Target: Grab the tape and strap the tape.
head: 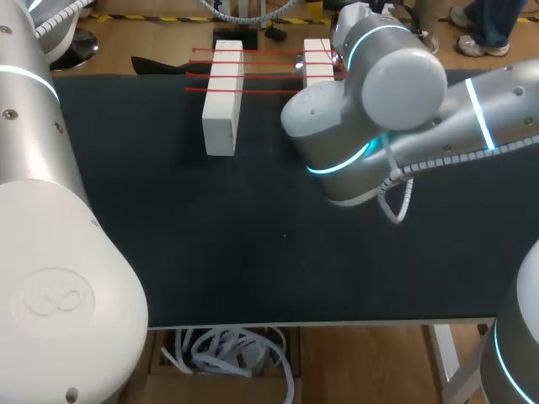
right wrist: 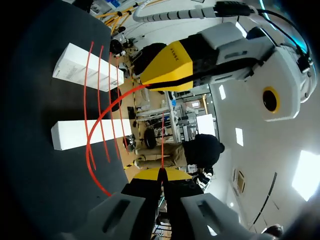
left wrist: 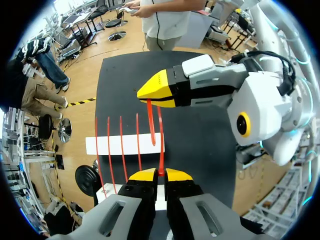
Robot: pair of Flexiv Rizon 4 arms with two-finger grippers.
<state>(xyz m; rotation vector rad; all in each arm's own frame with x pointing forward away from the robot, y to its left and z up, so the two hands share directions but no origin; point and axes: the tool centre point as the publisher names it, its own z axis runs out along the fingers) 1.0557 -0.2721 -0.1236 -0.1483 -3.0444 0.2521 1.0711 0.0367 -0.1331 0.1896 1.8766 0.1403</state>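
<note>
Thin red tape, parallel lines over two white blocks, left fingers clamped on it, right fingers too

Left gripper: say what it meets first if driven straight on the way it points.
Likely the right gripper, straight ahead up the red tape. The white block also lies ahead but seems lower, on the table; depth is unclear.

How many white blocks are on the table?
2. One white block lies left of centre; the other is to its right, partly hidden behind the right arm. Strands of red tape cross both.
</note>
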